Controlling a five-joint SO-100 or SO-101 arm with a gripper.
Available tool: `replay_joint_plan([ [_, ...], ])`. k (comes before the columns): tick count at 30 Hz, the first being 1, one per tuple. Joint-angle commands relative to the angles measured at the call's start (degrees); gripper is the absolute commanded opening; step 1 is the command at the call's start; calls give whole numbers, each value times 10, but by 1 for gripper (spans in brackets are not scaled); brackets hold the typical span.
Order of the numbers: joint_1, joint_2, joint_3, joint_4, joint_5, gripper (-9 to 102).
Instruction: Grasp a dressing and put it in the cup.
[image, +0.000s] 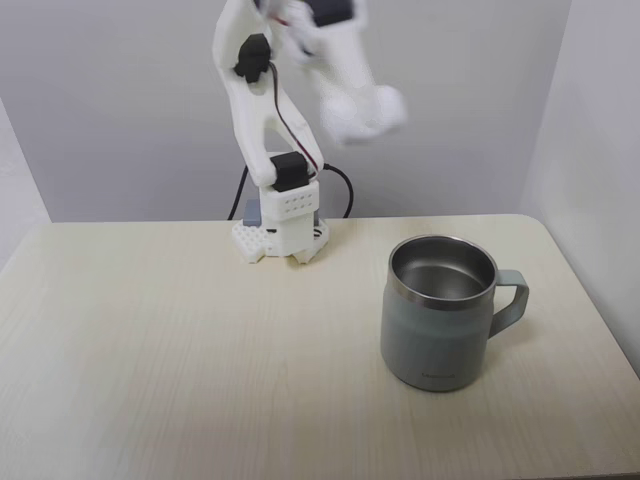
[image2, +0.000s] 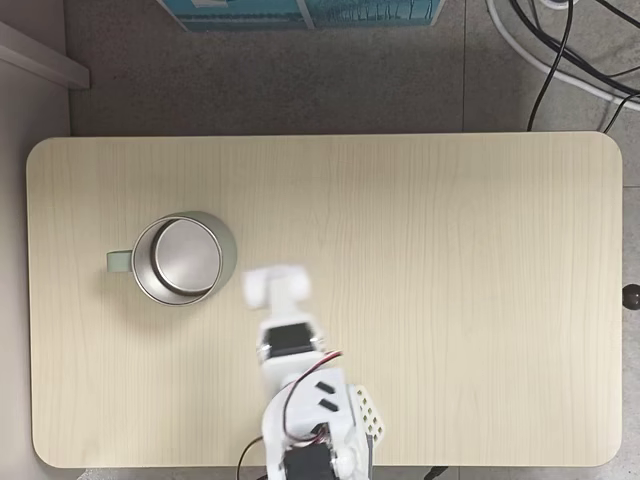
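Observation:
The cup (image: 438, 318) is a grey-green mug with a steel rim and a squared handle, standing on the table's right side in a fixed view; from above the cup (image2: 181, 258) sits at the left with a bare steel inside. My white gripper (image: 362, 116) hangs high in the air, left of and above the cup, blurred by motion. A rounded white lump at its tip looks like the dressing (image: 384, 106), held between the jaws. Seen from above, my gripper (image2: 273, 285) is just right of the cup's rim.
The arm's base (image: 281, 232) stands at the back edge of the light wooden table (image: 180, 340). Black cables run behind it. Beyond the table's far edge lie a blue box (image2: 300, 12) and more cables (image2: 560, 60) on the floor.

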Motion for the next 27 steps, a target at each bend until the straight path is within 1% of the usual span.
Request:
replay_joint_plan([
  [1,-46,53,-20,-40,-18,1],
  [5,-61,145,-51,-94,-37,0],
  [9,-73,241,-55,-114,-53,0],
  [14,-94,258,-100,-144,-81,0],
  [21,-89,252,-111,-141,-96,0],
  [22,-89,248,-115,-140,-98,2],
  [23,-90,241,-122,-138,-99,8],
  [25,-92,220,-141,-137,-102,26],
  [26,-95,204,-151,-137,-105,30],
  [27,-97,189,-157,-137,-106,33],
])
